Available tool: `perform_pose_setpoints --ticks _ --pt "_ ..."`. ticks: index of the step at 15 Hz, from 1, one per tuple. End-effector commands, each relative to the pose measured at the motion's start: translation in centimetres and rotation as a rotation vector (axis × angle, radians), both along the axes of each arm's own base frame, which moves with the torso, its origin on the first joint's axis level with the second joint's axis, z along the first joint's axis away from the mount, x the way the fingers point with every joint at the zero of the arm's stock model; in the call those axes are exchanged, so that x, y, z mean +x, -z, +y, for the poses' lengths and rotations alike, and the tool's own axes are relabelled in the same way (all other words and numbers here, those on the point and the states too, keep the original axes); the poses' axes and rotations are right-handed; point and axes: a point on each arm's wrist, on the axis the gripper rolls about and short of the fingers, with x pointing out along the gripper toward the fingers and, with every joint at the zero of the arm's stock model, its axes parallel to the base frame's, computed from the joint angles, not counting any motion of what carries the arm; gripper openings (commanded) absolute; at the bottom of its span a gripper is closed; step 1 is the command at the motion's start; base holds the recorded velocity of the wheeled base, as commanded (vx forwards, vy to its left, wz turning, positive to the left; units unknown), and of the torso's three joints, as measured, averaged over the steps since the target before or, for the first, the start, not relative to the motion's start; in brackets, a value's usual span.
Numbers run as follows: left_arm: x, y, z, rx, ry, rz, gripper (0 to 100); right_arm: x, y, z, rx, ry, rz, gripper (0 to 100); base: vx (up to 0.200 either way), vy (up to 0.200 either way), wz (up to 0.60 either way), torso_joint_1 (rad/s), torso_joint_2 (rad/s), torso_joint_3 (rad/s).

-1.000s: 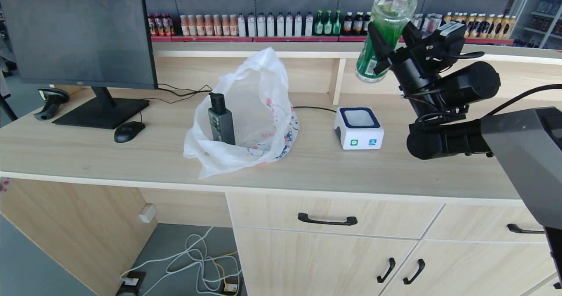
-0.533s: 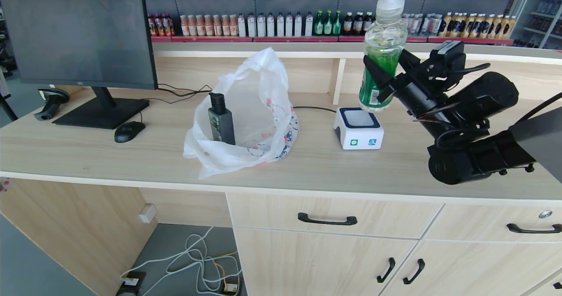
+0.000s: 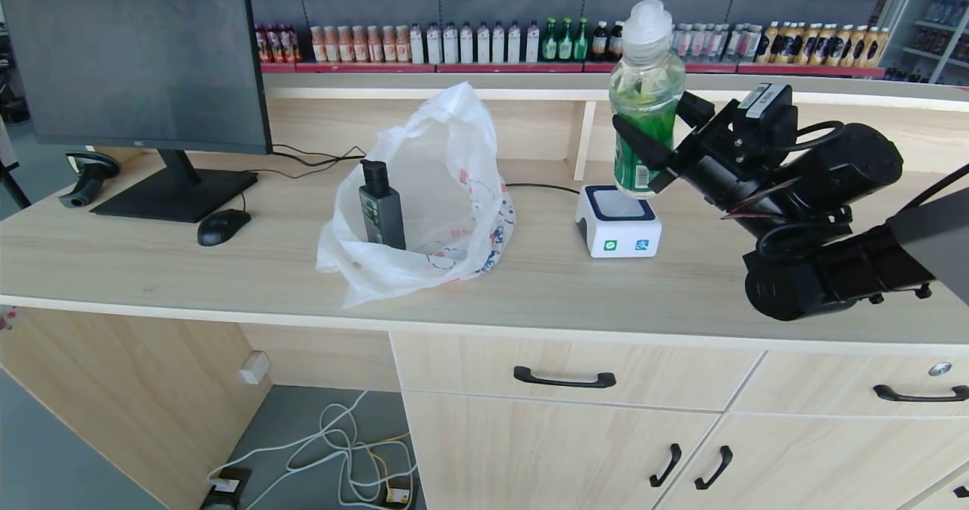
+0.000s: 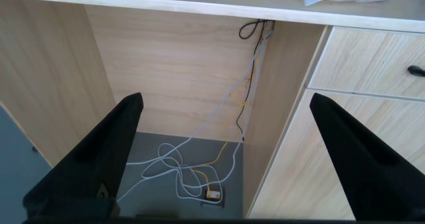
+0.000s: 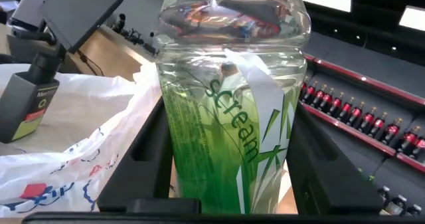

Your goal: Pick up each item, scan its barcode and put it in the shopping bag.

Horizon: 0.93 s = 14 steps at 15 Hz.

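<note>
My right gripper [image 3: 657,147] is shut on a clear bottle of green drink [image 3: 644,105], held upright just above the white barcode scanner [image 3: 618,221] on the counter. In the right wrist view the bottle [image 5: 229,111] stands between the two dark fingers [image 5: 143,154]. A white plastic shopping bag [image 3: 431,200] lies open left of the scanner, with a dark grey bottle [image 3: 381,206] standing in it; the bag [image 5: 73,151] and that dark bottle [image 5: 30,101] lie left of the held bottle. My left gripper [image 4: 226,157] hangs open below the counter edge, fingers wide apart with nothing between them.
A monitor [image 3: 136,63], a mouse [image 3: 222,226] and a handheld scanner [image 3: 87,177] sit at the counter's left. A raised ledge runs behind the counter [image 3: 681,298], and drink shelves [image 3: 530,41] fill the background. Drawers and loose cables [image 4: 199,171] lie under the counter.
My right arm has lowered the green bottle and shifted it left, from high and tilted above the ledge to upright just over the scanner. The bag and dark bottle stayed put.
</note>
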Motion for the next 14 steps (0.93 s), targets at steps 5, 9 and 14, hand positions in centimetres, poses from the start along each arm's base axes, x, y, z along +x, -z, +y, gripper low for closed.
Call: perform_pose_setpoints --ticks 5,9,14 --pt "0.0 0.0 0.0 0.0 0.001 -0.001 100 3.3 -0.7 0.3 -0.063 -0.059 -0.16 0 0.0 0.0 0.0 0.0 0.0 0.0" --pt "0.0 0.0 0.0 0.0 -0.001 0.001 100 4.3 1.2 0.1 -0.146 -0.101 -0.163 0 0.0 0.0 0.0 0.0 0.0 0.0" --pt "0.0 0.0 0.0 0.0 -0.001 0.001 100 4.8 2.0 -0.8 -0.236 -0.132 -0.195 0 0.0 0.0 0.0 0.0 0.0 0.0"
